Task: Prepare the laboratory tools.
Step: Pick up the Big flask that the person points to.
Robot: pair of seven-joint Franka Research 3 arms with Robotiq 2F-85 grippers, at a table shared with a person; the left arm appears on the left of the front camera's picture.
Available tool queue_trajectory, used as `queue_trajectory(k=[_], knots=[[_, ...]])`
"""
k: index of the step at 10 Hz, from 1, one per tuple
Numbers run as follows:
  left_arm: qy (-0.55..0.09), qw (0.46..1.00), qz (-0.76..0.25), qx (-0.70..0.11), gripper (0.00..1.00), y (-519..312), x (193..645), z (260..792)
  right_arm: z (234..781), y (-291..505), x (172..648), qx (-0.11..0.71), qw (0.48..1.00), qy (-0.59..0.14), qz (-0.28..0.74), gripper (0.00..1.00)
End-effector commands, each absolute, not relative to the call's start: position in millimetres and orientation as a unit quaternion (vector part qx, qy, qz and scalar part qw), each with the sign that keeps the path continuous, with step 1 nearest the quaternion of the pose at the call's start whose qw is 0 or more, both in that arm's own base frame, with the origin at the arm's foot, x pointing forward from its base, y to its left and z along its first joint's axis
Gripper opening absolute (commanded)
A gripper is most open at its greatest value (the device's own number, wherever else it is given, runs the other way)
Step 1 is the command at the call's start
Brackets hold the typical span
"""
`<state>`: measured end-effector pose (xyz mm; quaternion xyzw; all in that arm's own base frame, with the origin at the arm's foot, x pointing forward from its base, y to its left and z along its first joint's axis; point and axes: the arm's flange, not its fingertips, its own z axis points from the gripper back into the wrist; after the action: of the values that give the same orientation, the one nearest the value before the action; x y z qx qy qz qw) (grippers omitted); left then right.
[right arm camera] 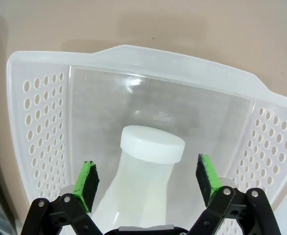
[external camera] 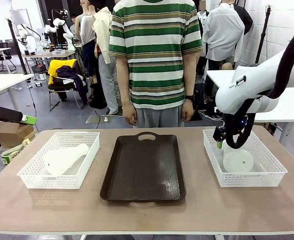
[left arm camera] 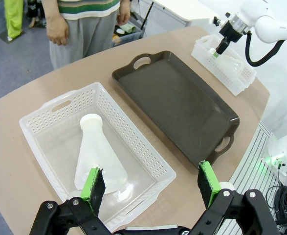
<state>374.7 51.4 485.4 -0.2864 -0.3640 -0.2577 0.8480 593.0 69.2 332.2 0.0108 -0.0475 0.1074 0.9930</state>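
**On the table: one flask lying in each basket, both grippers open**

Across the table (external camera: pixel 136 215) from left to right stand a white lattice basket (external camera: pixel 36 175), a dark brown tray (external camera: pixel 141 170) and a second white basket (external camera: pixel 267 165). The tray sits between the baskets and apart from both. A person in a striped shirt (external camera: pixel 154 60) stands at the far side, arms down, hands off the table.

Left flask (external camera: pixel 64 160): lies on its side in the left basket. Its wide base is toward the robot and its capped neck points to the far inner corner.

Left gripper (left arm camera: pixel 150 182): fingers wide apart, nothing between them. It hangs high, off the outer left side of the left basket (left arm camera: pixel 128 132), clear of the flask (left arm camera: pixel 97 156). One green pad (left arm camera: pixel 92 183) overlaps the flask's base in the wrist view.

Right flask (external camera: pixel 238 161): lies in the right basket with its round base facing the robot. Its white cap (right arm camera: pixel 152 144) is near the far end wall (right arm camera: pixel 40 122).

Right gripper (external camera: pixel 220 142): lowered into the far end of the right basket. In its wrist view the fingers (right arm camera: pixel 87 178) are spread, one on each side of the flask's neck (right arm camera: pixel 143 186), just below the cap. A gap shows on each side, so the pads are not touching the flask.
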Motion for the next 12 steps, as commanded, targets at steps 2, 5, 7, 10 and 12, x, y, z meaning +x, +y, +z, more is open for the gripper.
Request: queue_trajectory(k=[2,5,7,10,12], knots=[[-0.375,0.839,-0.264,-0.294,1.0,52.8,376.3,483.5,328.1,67.0,591.5,-0.009,0.995,-0.052,0.088,1.0],[-0.375,0.839,-0.264,-0.294,1.0,52.8,376.3,483.5,327.6,72.6,591.3,-0.028,0.994,-0.053,0.089,0.71],[-0.375,0.839,-0.264,-0.294,1.0,52.8,376.3,483.5,327.0,77.2,593.6,-0.052,0.993,-0.055,0.089,0.41],[-0.375,0.839,-0.264,-0.294,1.0,52.8,376.3,483.5,324.9,81.9,597.0,-0.065,0.994,-0.046,0.082,0.0],[-0.375,0.839,-0.264,-0.294,1.0,52.8,376.3,483.5,323.5,79.2,595.0,-0.061,0.994,-0.041,0.077,0.0]])
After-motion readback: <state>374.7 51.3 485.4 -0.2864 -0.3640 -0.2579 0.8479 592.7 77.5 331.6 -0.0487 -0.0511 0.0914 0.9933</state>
